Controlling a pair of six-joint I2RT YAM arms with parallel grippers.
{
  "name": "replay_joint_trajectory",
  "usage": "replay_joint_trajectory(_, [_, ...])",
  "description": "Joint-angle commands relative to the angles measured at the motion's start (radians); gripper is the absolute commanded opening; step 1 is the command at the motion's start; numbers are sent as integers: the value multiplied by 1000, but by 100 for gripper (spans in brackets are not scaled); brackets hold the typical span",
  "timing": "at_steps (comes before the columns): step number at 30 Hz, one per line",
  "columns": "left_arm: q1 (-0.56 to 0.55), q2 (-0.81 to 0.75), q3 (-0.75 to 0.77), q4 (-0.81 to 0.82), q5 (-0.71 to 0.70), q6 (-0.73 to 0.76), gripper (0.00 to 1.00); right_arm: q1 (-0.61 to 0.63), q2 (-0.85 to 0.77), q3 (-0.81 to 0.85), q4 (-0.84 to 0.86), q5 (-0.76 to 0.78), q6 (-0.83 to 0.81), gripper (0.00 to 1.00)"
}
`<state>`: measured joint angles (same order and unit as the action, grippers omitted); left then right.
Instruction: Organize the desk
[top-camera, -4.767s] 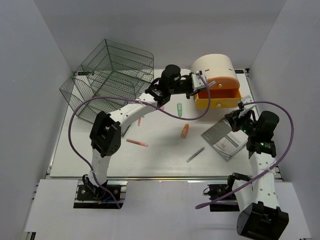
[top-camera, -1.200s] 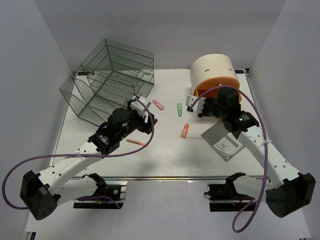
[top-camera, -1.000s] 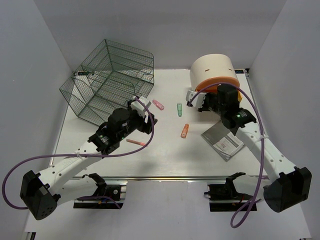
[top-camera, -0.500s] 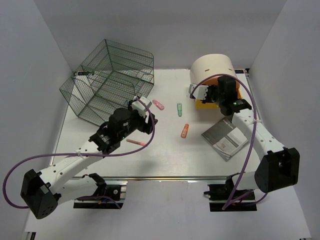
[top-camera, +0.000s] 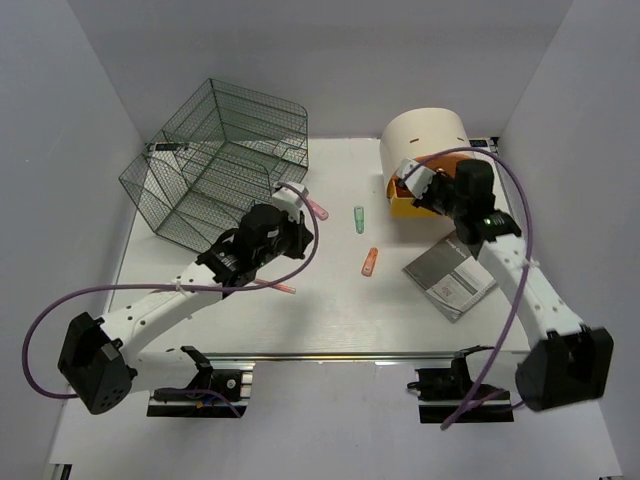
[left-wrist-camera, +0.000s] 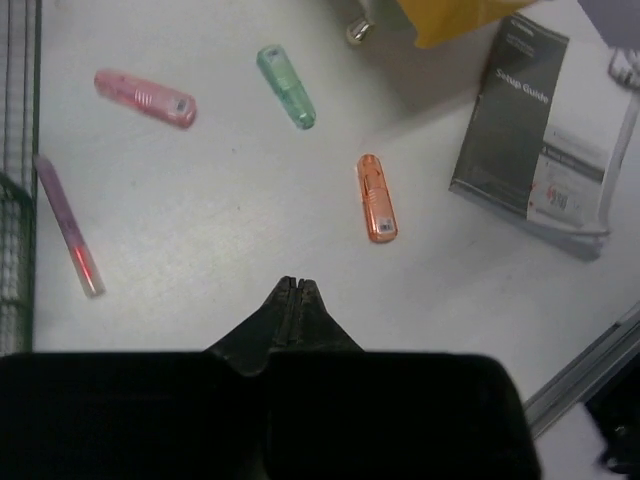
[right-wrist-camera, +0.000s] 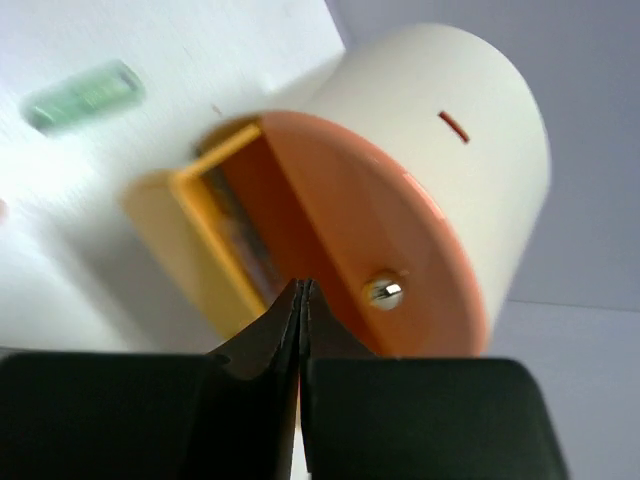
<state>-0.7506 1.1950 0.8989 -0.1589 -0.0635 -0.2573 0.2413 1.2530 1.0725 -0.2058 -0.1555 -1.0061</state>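
Both clenched empty, the right pincer (right-wrist-camera: 302, 283) is at the far-right-corner drawer (right-wrist-camera: 190, 215); the left pincer (left-wrist-camera: 298, 283) should probably open for the red pen by the cage.

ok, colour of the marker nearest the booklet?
Orange. The marker shows best in the left wrist view.

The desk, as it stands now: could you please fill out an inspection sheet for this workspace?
Surface: white desk, items scattered across it.
Job's things: drawer box, its yellow drawer ajar; wire-mesh cage at the far left.
Clutter: pink marker, green marker, orange marker, pen and booklet, all lying loose.
Grippers: left gripper shut, empty, above the desk; right gripper shut, empty, at the drawer box front.
Cables: purple cable looping off each arm.
Surroundings: plain walls; nothing else seen.
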Motion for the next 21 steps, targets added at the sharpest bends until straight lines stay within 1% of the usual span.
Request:
replay_joint_trajectory(1, [8, -2, 38, -157, -135, -326, 0, -3, -144, -98, 89, -179, 380, 0])
replay_joint_trajectory(2, [8, 0, 37, -236, -168, -385, 0, -4, -196, -133, 98, -221, 488, 0])
replay_joint_trajectory(3, [8, 5, 43, -285, -203, -455, 3, -2, -222, -201, 111, -308, 536, 0])
replay_joint_trajectory(4, [8, 11, 49, -333, -257, -527, 10, -4, -239, -232, 137, -349, 581, 0])
replay_joint_trajectory(5, [8, 24, 54, -419, -274, -651, 35, 0, -272, -256, 155, -386, 631, 0])
replay_joint_trajectory(6, [8, 35, 58, -474, -294, -730, 48, -2, -279, -276, 169, -429, 737, 0])
replay_joint_trajectory(7, [8, 49, 70, -517, -312, -791, 59, -2, -280, -299, 177, -447, 783, 0])
replay_joint_trajectory(8, [8, 75, 77, -589, -321, -891, 73, -4, -280, -307, 181, -490, 826, 0])
replay_joint_trajectory(9, [8, 90, 81, -620, -329, -937, 75, -2, -283, -319, 192, -509, 868, 5])
replay_joint_trajectory(10, [8, 101, 89, -640, -357, -1008, 78, -5, -296, -347, 194, -522, 877, 15])
replay_joint_trajectory(11, [8, 124, 86, -678, -373, -1036, 79, -5, -305, -364, 235, -538, 883, 28])
replay_joint_trajectory(12, [8, 133, 84, -688, -386, -1066, 79, -7, -314, -379, 244, -532, 885, 35])
replay_joint_trajectory(13, [8, 141, 75, -699, -413, -1108, 79, -7, -331, -403, 258, -527, 888, 44])
replay_joint_trajectory(18, [8, 230, 58, -699, -423, -1203, 78, -23, -371, -468, 299, -495, 897, 46])
replay_joint_trajectory(21, [17, 303, 60, -689, -401, -1221, 77, -39, -389, -505, 327, -486, 900, 46])
